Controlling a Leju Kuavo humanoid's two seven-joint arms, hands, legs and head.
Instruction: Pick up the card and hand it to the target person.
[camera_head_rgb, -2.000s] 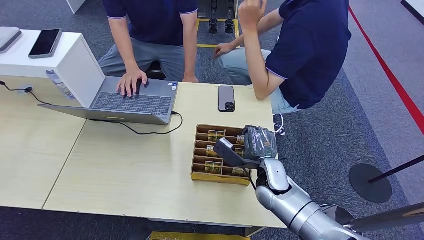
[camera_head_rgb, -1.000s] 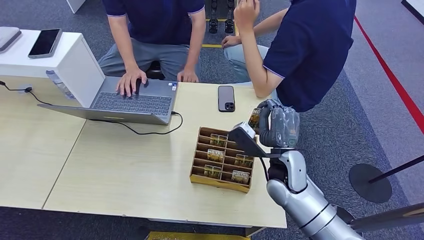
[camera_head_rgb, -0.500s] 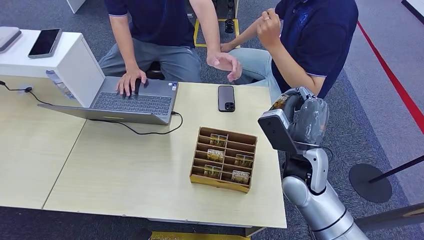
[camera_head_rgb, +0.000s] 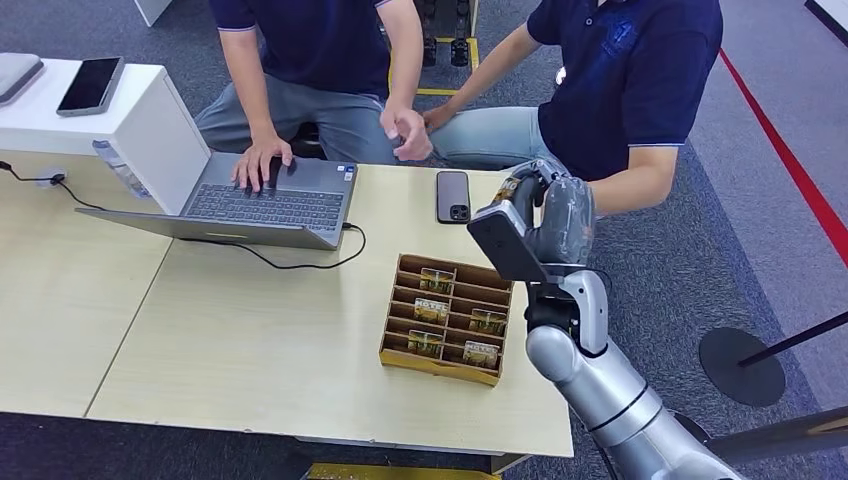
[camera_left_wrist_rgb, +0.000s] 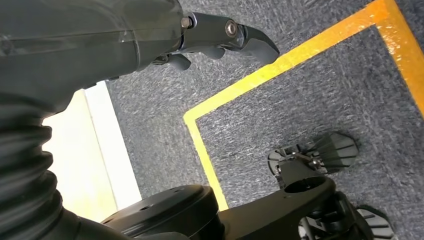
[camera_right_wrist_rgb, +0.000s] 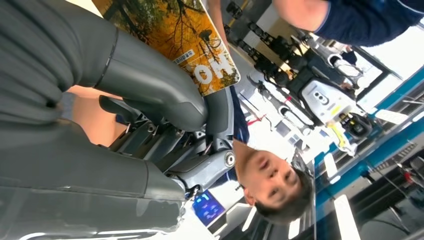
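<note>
My right hand (camera_head_rgb: 556, 222) is raised above the table's far right corner and pinches a card (camera_head_rgb: 509, 187), of which a small yellow edge shows. In the right wrist view the card (camera_right_wrist_rgb: 176, 36) has an orange autumn-tree picture and sits under the thick grey thumb (camera_right_wrist_rgb: 150, 82). A person in a dark blue shirt (camera_head_rgb: 630, 80) sits just beyond the hand, one forearm (camera_head_rgb: 625, 194) close behind it. The wooden card box (camera_head_rgb: 447, 318) lies on the table below, several cards standing in its slots. My left hand (camera_left_wrist_rgb: 220, 37) hangs over grey carpet, holding nothing.
A second person (camera_head_rgb: 300, 40) sits at the far side with one hand on an open laptop (camera_head_rgb: 268, 202). A black phone (camera_head_rgb: 452, 196) lies beyond the box. A white block (camera_head_rgb: 120, 110) carrying another phone stands at the far left. A cable (camera_head_rgb: 290, 262) crosses the table.
My right hand has lifted the card out of the box, risen toward the person on the right, then shifted slightly left. Both people have moved their arms; the raised hand has come down.
</note>
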